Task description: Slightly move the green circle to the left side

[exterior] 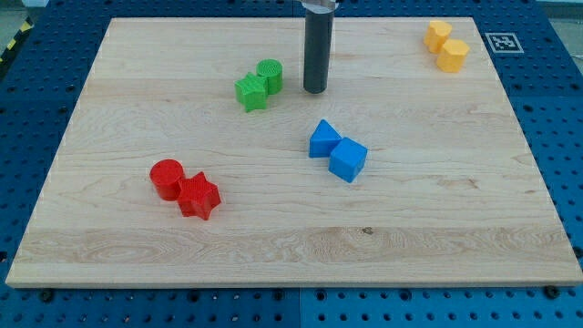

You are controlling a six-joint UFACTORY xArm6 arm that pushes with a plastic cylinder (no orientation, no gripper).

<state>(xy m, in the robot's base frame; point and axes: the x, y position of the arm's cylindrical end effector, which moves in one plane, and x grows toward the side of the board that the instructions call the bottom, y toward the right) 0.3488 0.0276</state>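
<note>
At the top middle of the wooden board [510,164], my tip [315,91] rests on the surface just to the right of the green circle [270,73], with a narrow strip of bare wood between the two. I have no jaws to open or close: the arm ends in a plain dark rod, so nothing is gripped and all I can do is shove. That placement makes sense for the job, I judge, because a push toward the view's left has to start from the circle's right side, and the tip sits roughly level with it.

Touching the circle on its lower left is the green star [250,93]. This is the awkward part: a leftward nudge will likely press the circle into the star and carry both along, or make the circle slide off at an angle. Since only a slight move is asked for, a short gentle stroke seems enough.

Further out, the blue pair, a blue triangle [322,139] touching a blue cube [348,159], lies below the tip and out of the path. The red circle [167,178] and red star [199,196] sit together near the lower left. Two yellow blocks [445,46], shapes hard to make out, lie touching in the top right corner, well apart from everything.
</note>
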